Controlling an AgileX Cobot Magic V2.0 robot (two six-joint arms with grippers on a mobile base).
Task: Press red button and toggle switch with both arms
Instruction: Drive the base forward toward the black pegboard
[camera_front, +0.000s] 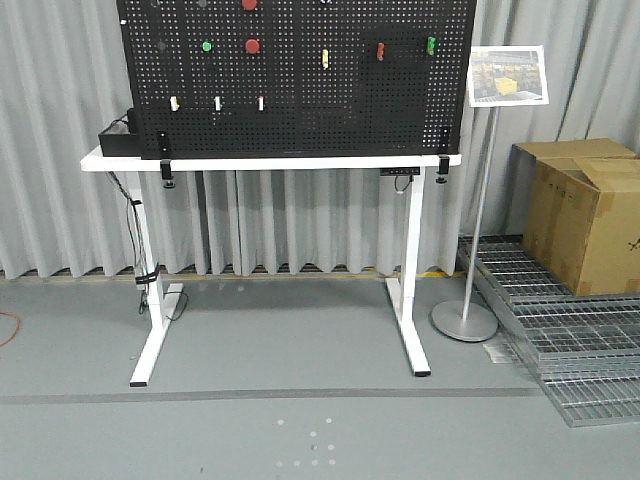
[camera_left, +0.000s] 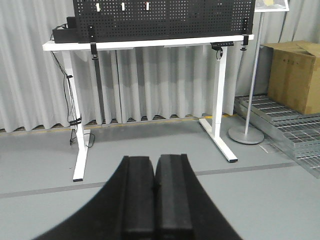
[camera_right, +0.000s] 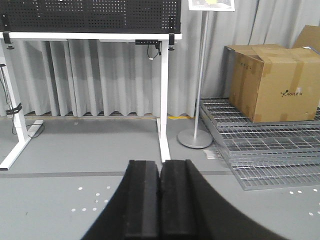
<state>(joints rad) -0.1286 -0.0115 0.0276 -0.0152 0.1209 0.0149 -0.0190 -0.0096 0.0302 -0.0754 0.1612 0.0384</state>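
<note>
A black pegboard (camera_front: 300, 110) stands on a white table (camera_front: 270, 160) across the floor from me. Two red button discs show on it: one whole (camera_front: 252, 45), the other cut by the top edge (camera_front: 249, 3). I cannot make out the toggle switch against the black board. In the left wrist view my left gripper (camera_left: 155, 162) is shut with nothing in it, low over the grey floor and pointing at the table (camera_left: 150, 44). My right gripper (camera_right: 160, 166) is also shut and empty, aimed at the table's right leg (camera_right: 163, 100). Neither gripper appears in the front view.
Green (camera_front: 207, 45), yellow (camera_front: 325, 58) and white (camera_front: 217, 103) controls dot the board. A black box (camera_front: 118, 138) sits at the table's left end. A sign stand (camera_front: 465, 320), cardboard boxes (camera_front: 585, 210) and metal grates (camera_front: 570, 330) fill the right side. Cables hang by the left leg (camera_front: 140, 270).
</note>
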